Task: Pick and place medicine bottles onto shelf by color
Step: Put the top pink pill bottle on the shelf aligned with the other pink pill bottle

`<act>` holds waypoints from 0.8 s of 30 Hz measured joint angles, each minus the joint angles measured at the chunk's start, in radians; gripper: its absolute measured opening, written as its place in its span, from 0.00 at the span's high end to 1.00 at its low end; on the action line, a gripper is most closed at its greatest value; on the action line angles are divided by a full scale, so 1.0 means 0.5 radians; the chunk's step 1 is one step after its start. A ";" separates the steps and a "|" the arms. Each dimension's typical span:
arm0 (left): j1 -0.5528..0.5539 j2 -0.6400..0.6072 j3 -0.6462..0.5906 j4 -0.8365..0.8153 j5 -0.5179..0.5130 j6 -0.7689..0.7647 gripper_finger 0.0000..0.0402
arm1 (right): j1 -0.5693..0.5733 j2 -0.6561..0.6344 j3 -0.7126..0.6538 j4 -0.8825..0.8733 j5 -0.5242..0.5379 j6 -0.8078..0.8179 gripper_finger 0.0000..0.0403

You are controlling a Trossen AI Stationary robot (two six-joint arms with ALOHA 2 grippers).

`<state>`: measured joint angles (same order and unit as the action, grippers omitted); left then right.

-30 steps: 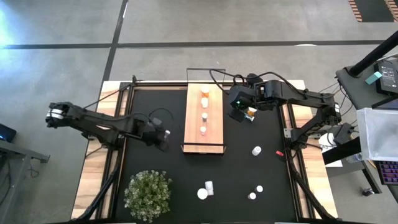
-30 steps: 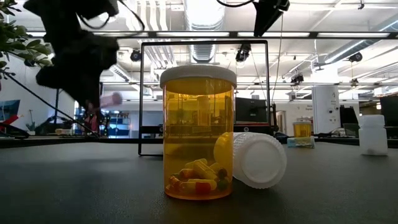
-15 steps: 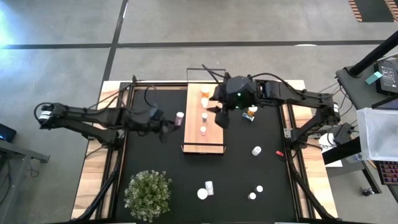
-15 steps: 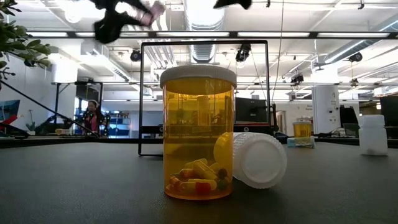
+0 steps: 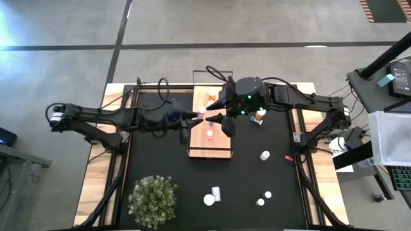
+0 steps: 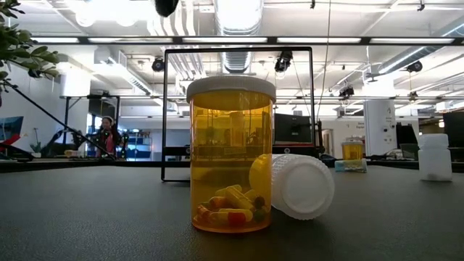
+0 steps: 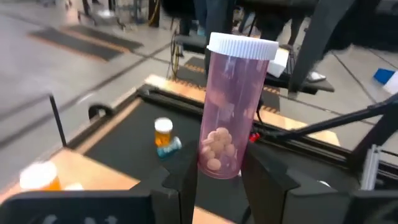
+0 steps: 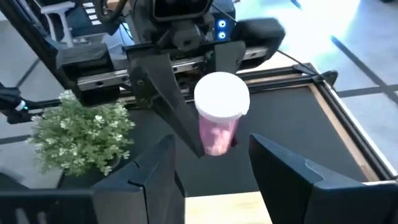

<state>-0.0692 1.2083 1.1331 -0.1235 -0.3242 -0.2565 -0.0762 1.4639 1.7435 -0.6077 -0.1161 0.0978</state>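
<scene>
Both arms have closed toward the middle of the shelf since half a second ago, so the two grippers now face each other over the board. The left gripper (image 7: pixel 219 177) has its fingers clamped on the lower body of a pink bottle (image 7: pixel 229 106), white cap pointing away from the wrist, pale tablets settled near the held end. Seen from above, that bottle (image 5: pixel 200 115) sits at the shelf's left edge, held above the wood. The right gripper (image 8: pixel 211 162) hangs opposite with its fingers about half open and nothing between them; the pink bottle's cap (image 8: pixel 222 95) lines up with the gap.

On the shelf (image 5: pixel 218 144) a row of small bottles already stands along the centre line, an orange one (image 5: pixel 212 94) toward the far end. Other bottles remain on the black mat (image 5: pixel 154 160): a white one (image 5: pixel 264 155) to the right of the shelf, several near the front edge, and a large amber bottle (image 6: pixel 232 154) close to the low camera. A potted plant (image 5: pixel 153 199) stands at the front left.

This looks like a handover. The right fingers should probably close on the cap end squarely before the left lets go, and both should stay clear of the standing row.
</scene>
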 joint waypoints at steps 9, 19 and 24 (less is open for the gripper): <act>0.006 0.096 0.104 -0.015 -0.001 0.121 0.77 | 0.004 0.000 0.001 0.123 0.001 0.035 0.51; 0.008 0.088 0.104 -0.013 0.001 0.110 0.77 | 0.004 -0.002 0.001 0.134 0.006 0.043 0.60; 0.008 0.088 0.104 -0.010 0.003 0.110 0.77 | 0.003 -0.002 0.002 0.134 0.008 0.043 0.70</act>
<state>-0.0654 1.2526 1.1851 -0.1287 -0.3225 -0.2017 -0.0746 1.4631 1.7443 -0.5407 -0.1123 0.1196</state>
